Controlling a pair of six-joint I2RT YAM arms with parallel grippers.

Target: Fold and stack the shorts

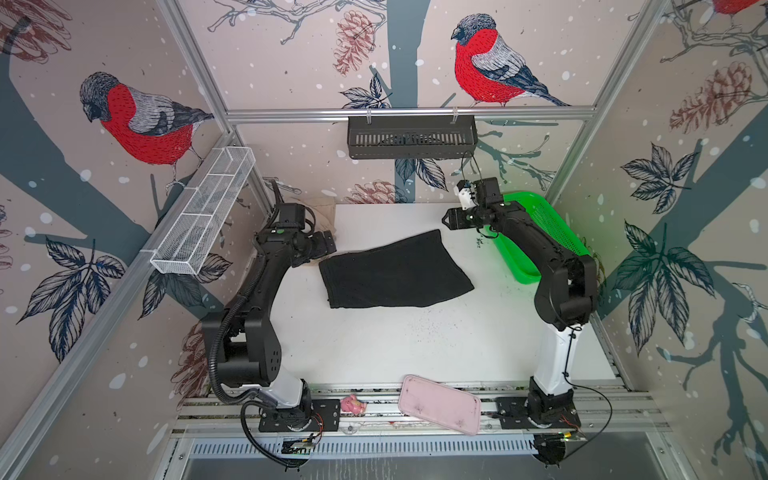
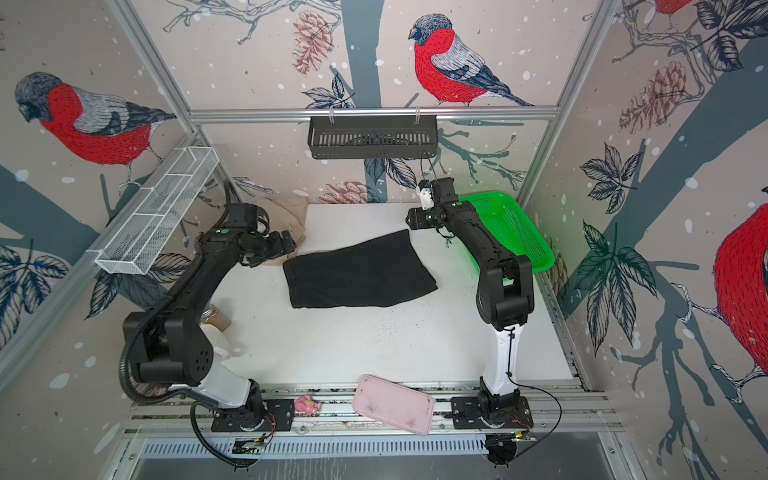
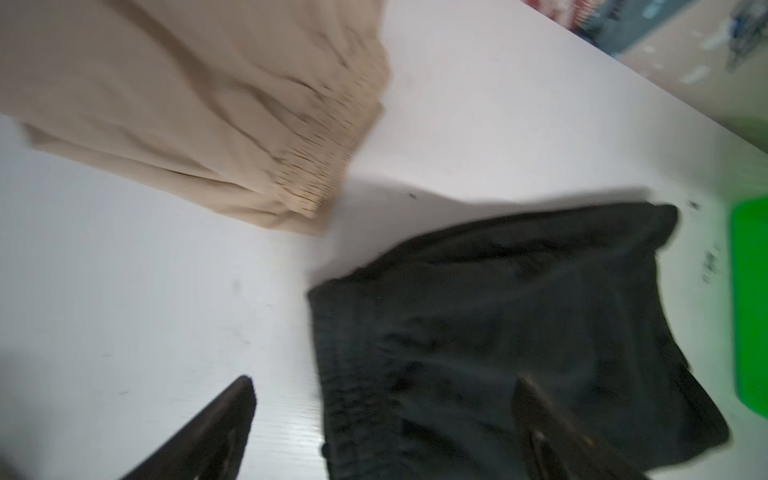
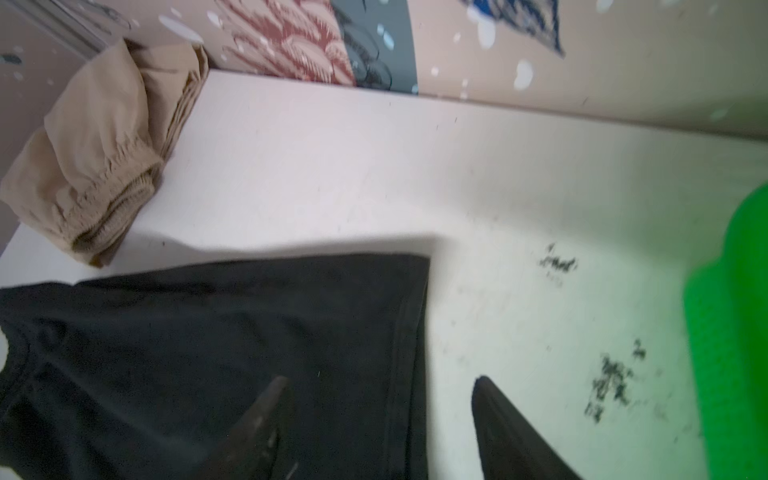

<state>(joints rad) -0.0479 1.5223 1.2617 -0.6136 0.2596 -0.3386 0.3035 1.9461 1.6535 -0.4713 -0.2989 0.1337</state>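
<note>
Left gripper wide open, right gripper parted; both empty above black shorts

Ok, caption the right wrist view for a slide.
Right claw open over the black shorts' hem; beige shorts lie bundled beyond.

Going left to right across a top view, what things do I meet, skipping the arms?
White wire rack → beige shorts → black shorts → green basket.
</note>
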